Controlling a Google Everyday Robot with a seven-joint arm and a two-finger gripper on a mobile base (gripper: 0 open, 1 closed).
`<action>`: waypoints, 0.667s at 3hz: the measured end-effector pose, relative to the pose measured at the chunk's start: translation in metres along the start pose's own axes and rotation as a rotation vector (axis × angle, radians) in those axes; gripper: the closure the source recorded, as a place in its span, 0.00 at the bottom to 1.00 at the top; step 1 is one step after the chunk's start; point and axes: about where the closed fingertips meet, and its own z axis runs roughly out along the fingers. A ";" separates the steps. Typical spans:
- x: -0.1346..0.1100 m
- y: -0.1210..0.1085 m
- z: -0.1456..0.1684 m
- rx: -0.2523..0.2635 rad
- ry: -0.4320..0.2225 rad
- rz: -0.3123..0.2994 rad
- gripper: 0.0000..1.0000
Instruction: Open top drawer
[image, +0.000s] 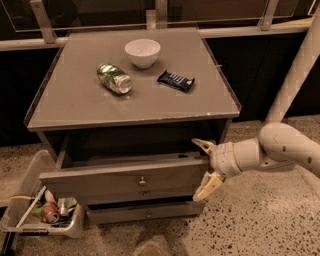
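The top drawer is the tall grey front panel with a small round knob at its centre. It stands pulled out a little from the grey cabinet, with a dark gap above it. My gripper is at the right end of the drawer front, reaching in from the right. It is open, with one finger above the panel's top corner and the other by its lower right corner. It holds nothing. Two slimmer drawer fronts lie below.
On the cabinet top are a white bowl, a crushed green can and a dark blue snack bar. A clear bin of trash sits on the floor at lower left. A white pole slants up at right.
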 end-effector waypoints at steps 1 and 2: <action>0.000 0.000 0.000 0.000 0.000 0.000 0.18; 0.000 0.000 0.000 0.000 0.000 0.000 0.41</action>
